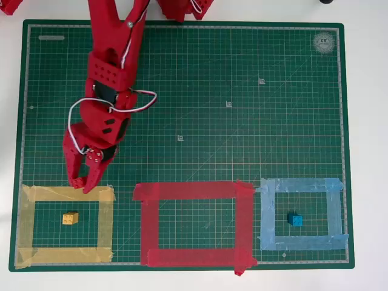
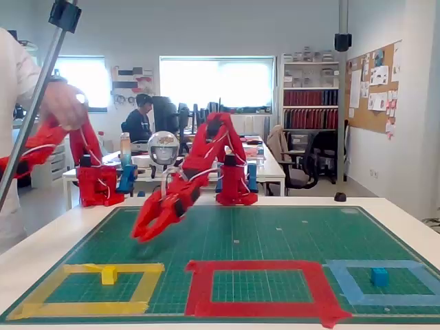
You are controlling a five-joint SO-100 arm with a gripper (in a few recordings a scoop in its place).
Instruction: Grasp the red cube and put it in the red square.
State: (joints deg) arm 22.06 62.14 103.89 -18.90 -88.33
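Red cube (image 1: 77, 181) pinched at tips of jaws, above top strip of yellow tape outline (image 1: 27, 224), left of red square (image 1: 245, 218)

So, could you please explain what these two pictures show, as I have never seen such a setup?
It is a small red robot arm with a two-finger gripper. One picture looks straight down. The other is taken from the table's front edge. On the green mat are three tape outlines: a yellow outline with a yellow block inside, the red square, and a light blue outline with a blue block inside. The gripper hangs by the yellow outline's far edge. It holds a red cube.
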